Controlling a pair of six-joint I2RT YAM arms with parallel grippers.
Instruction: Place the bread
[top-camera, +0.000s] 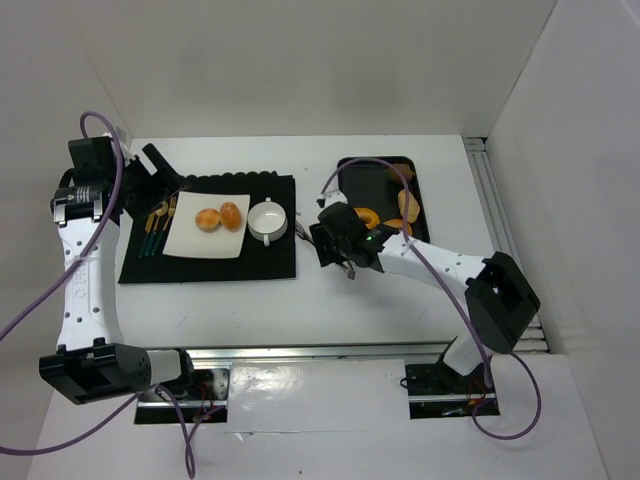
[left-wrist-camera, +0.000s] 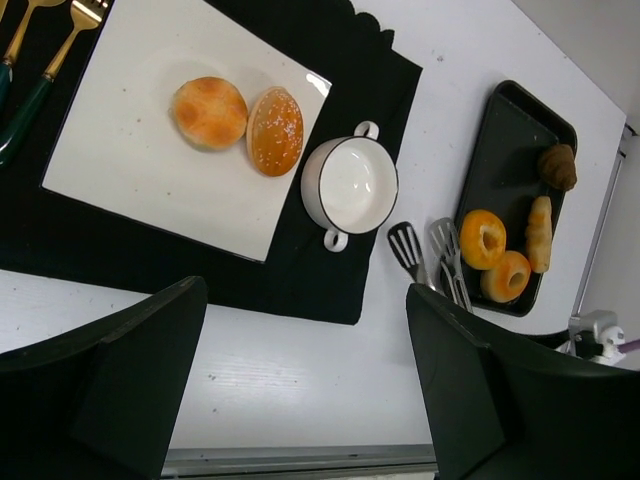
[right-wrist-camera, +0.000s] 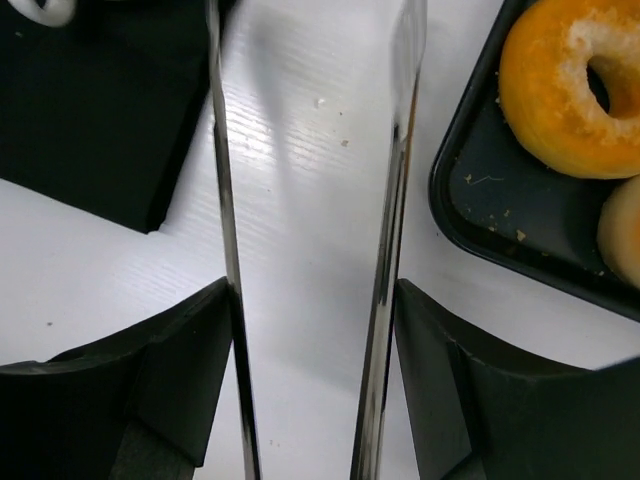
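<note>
Two small golden-brown bread rolls (top-camera: 207, 219) (top-camera: 231, 215) lie side by side on the white square plate (top-camera: 190, 245). They also show in the left wrist view (left-wrist-camera: 210, 112) (left-wrist-camera: 275, 130). My right gripper (top-camera: 340, 240) (right-wrist-camera: 312, 300) is opening on metal tongs (right-wrist-camera: 225, 200), whose two arms stand apart and empty over the white table between the mat and the tray. The tong tips (left-wrist-camera: 405, 245) point toward the white cup (top-camera: 267, 219). My left gripper (top-camera: 160, 175) (left-wrist-camera: 305, 295) is open and empty, raised at the back left, apart from the plate.
The plate and cup (left-wrist-camera: 350, 183) sit on a black mat (top-camera: 250, 265). Gold cutlery (top-camera: 155, 228) lies left of the plate. A black tray (top-camera: 350, 185) at the right holds two ring doughnuts (left-wrist-camera: 483, 238) (left-wrist-camera: 507, 276) and other pastries (left-wrist-camera: 558, 165).
</note>
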